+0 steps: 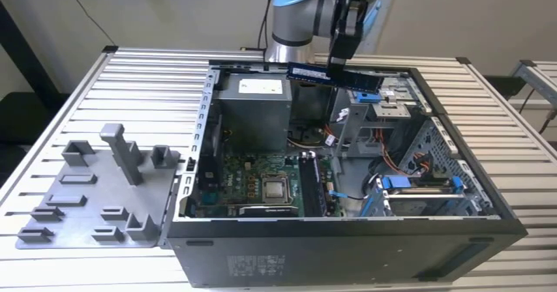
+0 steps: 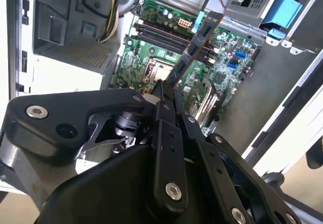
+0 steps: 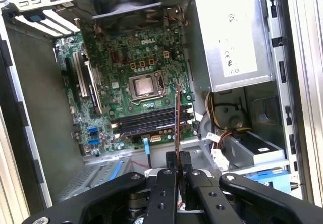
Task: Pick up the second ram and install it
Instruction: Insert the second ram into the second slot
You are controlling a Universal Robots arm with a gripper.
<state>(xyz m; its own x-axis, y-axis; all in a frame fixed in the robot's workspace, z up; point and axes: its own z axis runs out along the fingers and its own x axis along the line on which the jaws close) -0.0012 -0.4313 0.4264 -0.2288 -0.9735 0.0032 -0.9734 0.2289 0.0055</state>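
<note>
Being clamped in the pincer, the second ram is being held in the air over the open case, with the fingers clenched on its upper edge near mid-length. In the exterior view its long edges are being shown roughly level, and it is hanging above the case's far rim. It is over the gap between the power supply and the drive cage, and no edge is being touched by anything but the pincer.

In the second wrist view the second ram is being seen stretching away from the pincer towards the motherboard, well apart from it. In the first wrist view the stick is being seen edge-on as a thin line beyond the pincer. It is being overlaid on the end of the memory slots, just beside the processor.

Open room is being left above the board. It is being bounded by the power supply on one side and the case wall on the other. A cable bundle is being seen near the slot ends.

On the bench, at the exterior view's left, a grey fixture plate is being seen beside the case, well apart from the pincer.
</note>
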